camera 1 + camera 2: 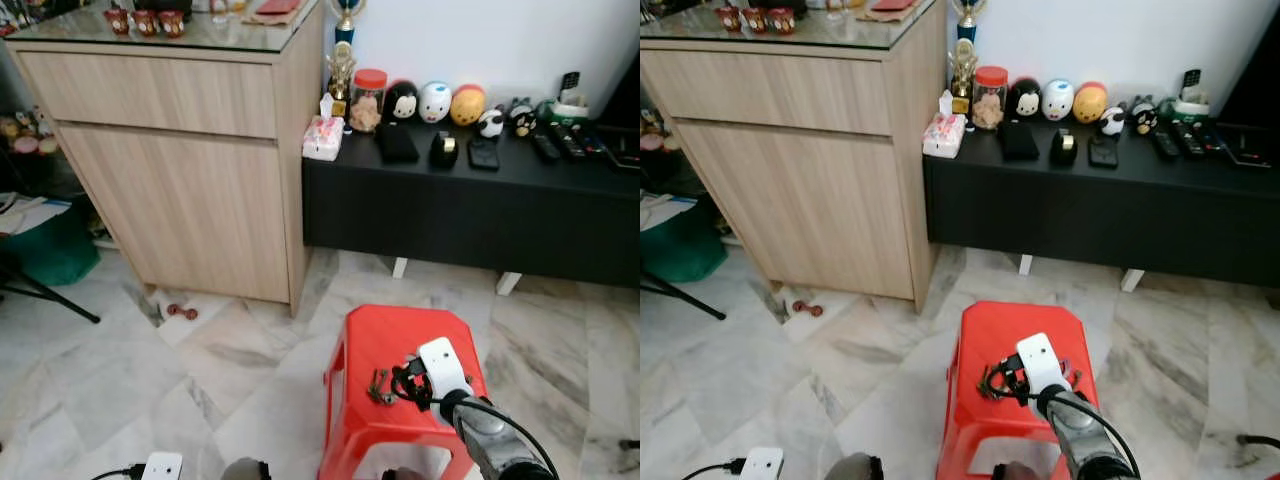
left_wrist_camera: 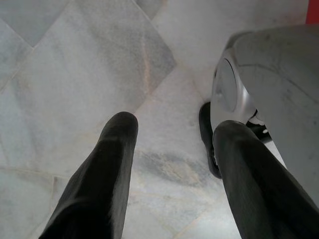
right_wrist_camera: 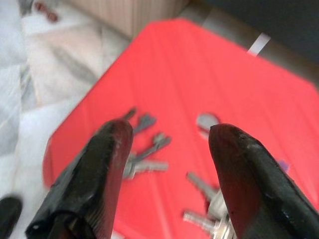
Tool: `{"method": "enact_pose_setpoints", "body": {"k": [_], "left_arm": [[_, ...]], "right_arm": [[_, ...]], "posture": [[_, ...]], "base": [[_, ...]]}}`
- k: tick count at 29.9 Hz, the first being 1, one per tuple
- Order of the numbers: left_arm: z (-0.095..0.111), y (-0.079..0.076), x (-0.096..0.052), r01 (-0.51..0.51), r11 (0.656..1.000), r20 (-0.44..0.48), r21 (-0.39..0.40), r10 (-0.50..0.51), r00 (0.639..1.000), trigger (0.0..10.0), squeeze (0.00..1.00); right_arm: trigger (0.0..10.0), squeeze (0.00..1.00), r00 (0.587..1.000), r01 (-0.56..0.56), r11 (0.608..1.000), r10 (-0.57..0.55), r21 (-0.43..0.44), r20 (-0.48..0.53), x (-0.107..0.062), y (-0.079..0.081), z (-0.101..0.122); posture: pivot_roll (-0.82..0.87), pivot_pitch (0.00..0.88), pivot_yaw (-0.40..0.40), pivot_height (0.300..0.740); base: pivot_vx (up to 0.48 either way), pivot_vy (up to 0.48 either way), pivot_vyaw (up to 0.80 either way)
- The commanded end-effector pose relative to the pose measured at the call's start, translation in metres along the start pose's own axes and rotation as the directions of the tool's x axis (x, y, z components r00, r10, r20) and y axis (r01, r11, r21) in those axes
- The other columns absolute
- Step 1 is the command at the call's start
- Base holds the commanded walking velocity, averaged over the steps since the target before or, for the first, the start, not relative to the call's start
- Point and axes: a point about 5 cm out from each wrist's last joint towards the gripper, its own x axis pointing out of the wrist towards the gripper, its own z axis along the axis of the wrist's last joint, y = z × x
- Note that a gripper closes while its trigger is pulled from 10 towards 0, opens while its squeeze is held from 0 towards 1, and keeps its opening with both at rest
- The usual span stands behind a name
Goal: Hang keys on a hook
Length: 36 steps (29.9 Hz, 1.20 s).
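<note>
The keys (image 3: 144,149) are lying loose on the red stool (image 1: 380,345), so the right tool (image 3: 167,134) is hovering just above with fingers spread to straddle them; the left tool (image 2: 172,149) is hanging open over marble floor (image 2: 75,59).

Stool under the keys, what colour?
Red stool, clearest in the right wrist view, keys lying on it.

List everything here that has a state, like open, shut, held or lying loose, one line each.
Keys: lying loose on the red stool, not held.
Right gripper: open, over the keys.
Left gripper: open, holding nothing, above the floor.
Cabinet drawers: shut.
Jar: lid on, upright on the black bench.
</note>
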Motion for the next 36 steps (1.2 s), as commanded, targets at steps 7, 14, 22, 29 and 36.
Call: {"method": "enact_pose_setpoints", "body": {"k": [7,14,22,29,36], "left_arm": [[-0.012,-0.001,-0.003,0.014,1.0,-0.039,0.022,-0.013,0.999,10.0,0.0],[-0.015,0.0,-0.003,0.015,0.999,-0.044,0.03,-0.013,0.999,10.0,0.0],[-0.02,-0.001,-0.005,0.014,1.0,-0.05,0.027,-0.013,0.999,10.0,0.0],[-0.026,-0.001,-0.007,0.014,1.0,-0.053,0.023,-0.013,0.998,10.0,0.0],[-0.035,-0.002,-0.01,0.016,1.0,-0.052,0.02,-0.015,0.999,10.0,0.0]], "right_arm": [[10.0,0.0,0.993,-0.001,0.994,-0.012,0.111,0.116,0.007,0.002,0.026],[10.0,0.0,0.992,-0.104,0.995,0.102,0.012,0.068,0.01,0.027,0.017],[10.0,0.0,0.99,-0.109,0.994,0.109,-0.002,0.084,0.009,0.023,0.018],[10.0,0.0,0.985,-0.144,0.989,0.145,-0.015,0.089,0.012,0.027,0.025],[10.0,0.0,0.982,-0.155,0.988,0.155,-0.016,0.111,0.016,0.03,0.039]], "posture": [[0.02,0.057,-0.055,0.637],[0.03,0.068,-0.053,0.637],[0.03,0.089,-0.062,0.618],[0.05,0.115,-0.071,0.618],[0.06,0.153,-0.077,0.618]], "base": [[0.0,0.0,0.0],[0.0,0.0,0.0],[0.0,0.0,0.0],[0.0,0.0,0.0],[0.0,0.0,0.0]]}}
